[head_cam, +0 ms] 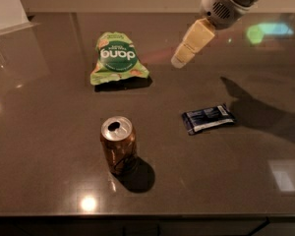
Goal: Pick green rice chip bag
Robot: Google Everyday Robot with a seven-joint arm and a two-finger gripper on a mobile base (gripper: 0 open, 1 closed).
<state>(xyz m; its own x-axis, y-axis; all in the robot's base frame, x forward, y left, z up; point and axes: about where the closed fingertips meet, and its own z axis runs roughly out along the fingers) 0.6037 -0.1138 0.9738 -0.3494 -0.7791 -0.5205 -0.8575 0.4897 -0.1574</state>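
Note:
The green rice chip bag (pixel 117 58) lies flat on the dark table (pixel 49 132), left of centre and towards the back, with its white "dang" lettering upside down to me. My gripper (pixel 182 57) hangs above the table to the right of the bag, its pale yellow fingers pointing down and to the left. It is about a bag's width away from the bag and holds nothing that I can see.
A brown drink can (pixel 118 145) stands upright in the front centre. A small dark-blue flat wrapper (pixel 208 118) lies to the right of centre. The arm's shadow (pixel 265 112) falls on the right side. A white object (pixel 5 9) sits at the back left corner.

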